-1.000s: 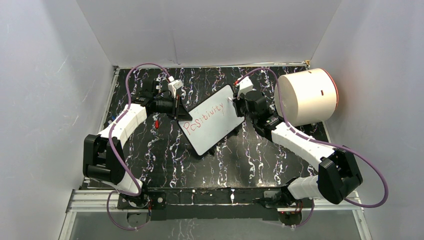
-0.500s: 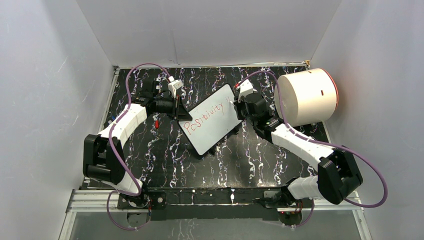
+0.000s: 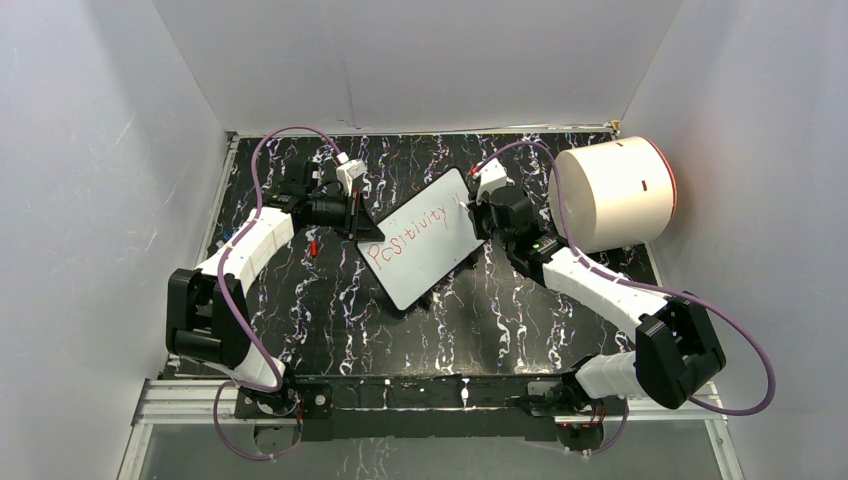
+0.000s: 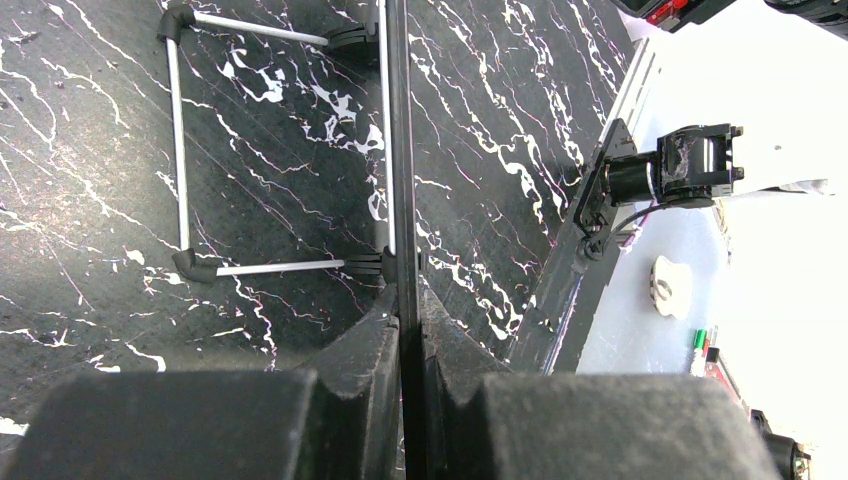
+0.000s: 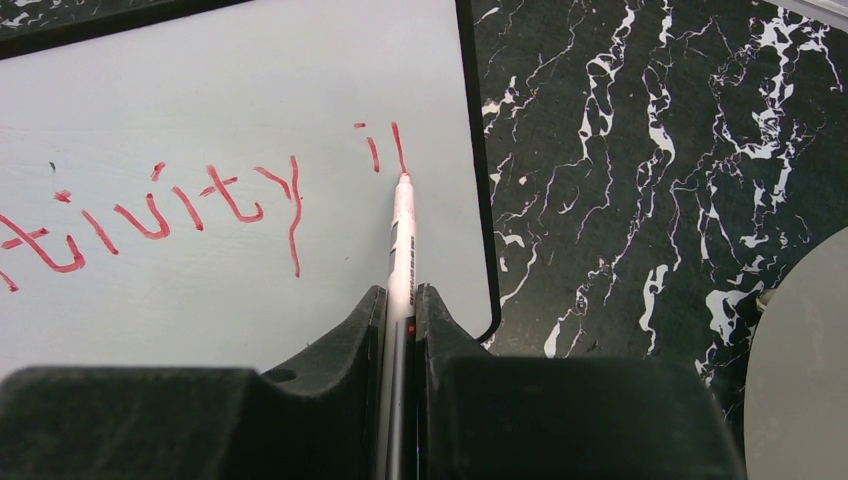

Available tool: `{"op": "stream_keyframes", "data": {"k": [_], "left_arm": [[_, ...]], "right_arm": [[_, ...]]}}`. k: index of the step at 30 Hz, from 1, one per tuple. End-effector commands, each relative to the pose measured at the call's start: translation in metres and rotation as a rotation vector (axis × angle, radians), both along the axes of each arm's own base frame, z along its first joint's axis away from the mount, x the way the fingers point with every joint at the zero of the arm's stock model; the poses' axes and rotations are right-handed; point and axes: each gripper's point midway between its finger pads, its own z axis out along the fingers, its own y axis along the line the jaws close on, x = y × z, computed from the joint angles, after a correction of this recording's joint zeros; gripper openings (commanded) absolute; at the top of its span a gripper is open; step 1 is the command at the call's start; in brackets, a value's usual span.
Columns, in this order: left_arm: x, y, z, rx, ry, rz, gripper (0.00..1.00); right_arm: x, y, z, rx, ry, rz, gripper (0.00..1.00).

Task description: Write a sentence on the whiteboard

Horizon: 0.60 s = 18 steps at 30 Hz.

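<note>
The whiteboard (image 3: 425, 250) lies tilted on the black marbled table, with red words "Positivity" (image 3: 410, 235) on it. My left gripper (image 3: 362, 220) is shut on its left edge; in the left wrist view the board (image 4: 397, 150) shows edge-on between the fingers (image 4: 360, 370). My right gripper (image 3: 472, 212) is shut on a white marker (image 5: 401, 250) whose red tip touches the board (image 5: 200, 90) at a short stroke (image 5: 398, 145) right of the "y" (image 5: 290, 210), near the board's right edge.
A big white cylinder (image 3: 612, 193) with a red rim lies on its side at the back right, close to my right arm. A small red object (image 3: 313, 246) lies on the table under my left arm. Grey walls enclose the table.
My right gripper moved slightly down along the board's far end with the marker, adding short strokes after "Positivity". The left gripper and board have not moved.
</note>
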Motion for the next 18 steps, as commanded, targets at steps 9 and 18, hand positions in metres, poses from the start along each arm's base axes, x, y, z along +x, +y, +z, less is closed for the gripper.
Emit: {"op": "stream_keyframes", "data": {"k": [9, 18], "left_arm": [[-0.013, 0.004, -0.028, 0.072, 0.102, 0.001, 0.0], [-0.014, 0.004, -0.026, 0.07, 0.095, -0.002, 0.0]], "right_arm": [[0.016, 0.012, 0.045, 0.077, -0.112, 0.013, 0.0], [0.025, 0.01, 0.048, 0.076, -0.125, -0.01, 0.0]]}}
